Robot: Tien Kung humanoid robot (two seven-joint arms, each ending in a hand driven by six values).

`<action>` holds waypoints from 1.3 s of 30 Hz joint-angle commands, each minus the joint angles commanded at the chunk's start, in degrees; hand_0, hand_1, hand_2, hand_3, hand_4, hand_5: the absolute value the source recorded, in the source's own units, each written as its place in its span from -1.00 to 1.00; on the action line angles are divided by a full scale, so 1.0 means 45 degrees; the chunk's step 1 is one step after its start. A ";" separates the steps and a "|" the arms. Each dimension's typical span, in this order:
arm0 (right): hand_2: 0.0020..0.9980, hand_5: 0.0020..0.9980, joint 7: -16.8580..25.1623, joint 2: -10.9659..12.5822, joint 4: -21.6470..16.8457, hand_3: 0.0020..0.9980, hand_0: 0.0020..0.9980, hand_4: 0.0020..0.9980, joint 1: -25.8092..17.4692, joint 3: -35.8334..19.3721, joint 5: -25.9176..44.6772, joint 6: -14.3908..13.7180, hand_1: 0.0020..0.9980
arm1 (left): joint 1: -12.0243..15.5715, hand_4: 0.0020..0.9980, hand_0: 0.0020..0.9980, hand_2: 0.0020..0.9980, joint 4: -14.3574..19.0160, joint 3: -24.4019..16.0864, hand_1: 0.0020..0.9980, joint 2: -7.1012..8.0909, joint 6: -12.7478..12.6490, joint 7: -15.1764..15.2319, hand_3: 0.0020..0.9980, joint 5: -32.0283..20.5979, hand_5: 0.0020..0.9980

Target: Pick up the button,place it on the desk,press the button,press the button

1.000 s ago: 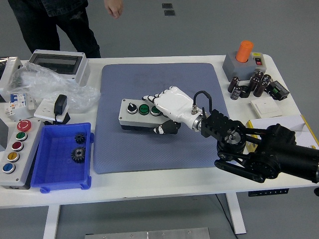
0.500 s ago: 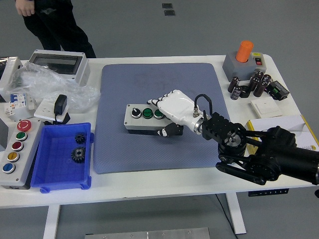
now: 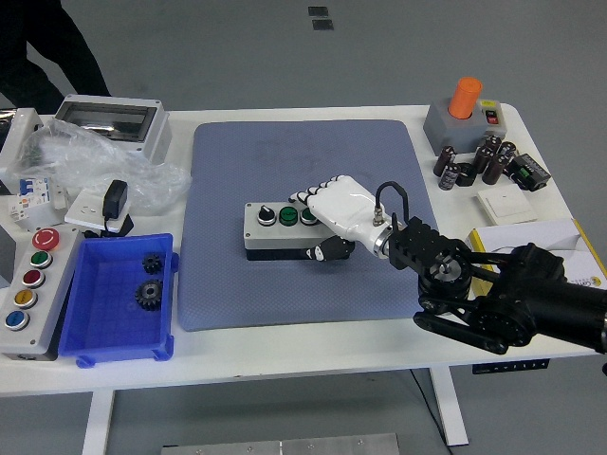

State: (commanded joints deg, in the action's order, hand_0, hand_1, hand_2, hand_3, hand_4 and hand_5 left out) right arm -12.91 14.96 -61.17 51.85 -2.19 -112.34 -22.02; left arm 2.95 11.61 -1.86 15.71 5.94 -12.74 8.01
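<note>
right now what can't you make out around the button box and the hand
Head view only:
- The right end of the button box is covered by the right hand.
- Whether a fingertip touches a green button: the palm hides the contact.
- The box's underside on the blue mat: hidden, so resting or lifted is unclear.
- Labels on the box: none visible.
- The left hand: out of frame.
- The person at the top left: cut off by the edge.

At frame centre the right hand [image 3: 334, 216], white-shelled on a black arm entering from the lower right, is closed around the right end of the grey button box [image 3: 285, 230], which lies on the blue mat [image 3: 285, 161].
</note>
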 joint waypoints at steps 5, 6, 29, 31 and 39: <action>0.68 -0.98 -0.0160 0.0062 -0.0105 1.00 0.15 0.29 -0.0008 0.0213 0.0244 -0.0257 0.29 | 0.0001 0.50 0.35 0.34 -0.0002 0.0033 0.36 0.0007 0.0019 0.0002 0.32 -0.0032 -0.18; 0.68 -0.98 -0.0232 0.0096 -0.0182 1.00 0.15 0.29 0.0000 0.0280 0.0313 -0.0348 0.29 | -0.0002 0.50 0.35 0.34 0.0000 0.0009 0.36 0.0001 0.0025 0.0001 0.32 -0.0011 -0.18; 0.98 -0.89 -0.0426 0.1247 -0.2844 1.00 0.15 0.46 -0.0135 -0.1266 0.3019 0.0193 0.30 | 0.0056 0.49 0.35 0.32 -0.0005 0.0019 0.36 -0.0015 0.0136 0.0000 0.31 -0.0056 -0.19; 0.98 -0.89 -0.0633 0.1446 -0.3129 1.00 0.15 0.46 -0.0217 -0.1534 0.2668 0.0341 0.30 | 0.0064 0.49 0.35 0.32 -0.0004 0.0006 0.36 -0.0023 0.0138 0.0001 0.31 -0.0048 -0.19; 1.00 -0.87 -0.1348 0.1961 -0.4223 1.00 0.18 0.49 -0.0530 -0.1750 0.1929 0.1273 0.32 | 0.0080 0.49 0.35 0.32 -0.0004 0.0024 0.36 -0.0029 0.0149 0.0006 0.31 -0.0052 -0.20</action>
State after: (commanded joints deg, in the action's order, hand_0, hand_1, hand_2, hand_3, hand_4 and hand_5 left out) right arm -18.97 23.78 -80.18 49.47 -10.06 -103.66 -16.29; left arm 3.32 11.59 -1.75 15.58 6.61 -12.71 7.78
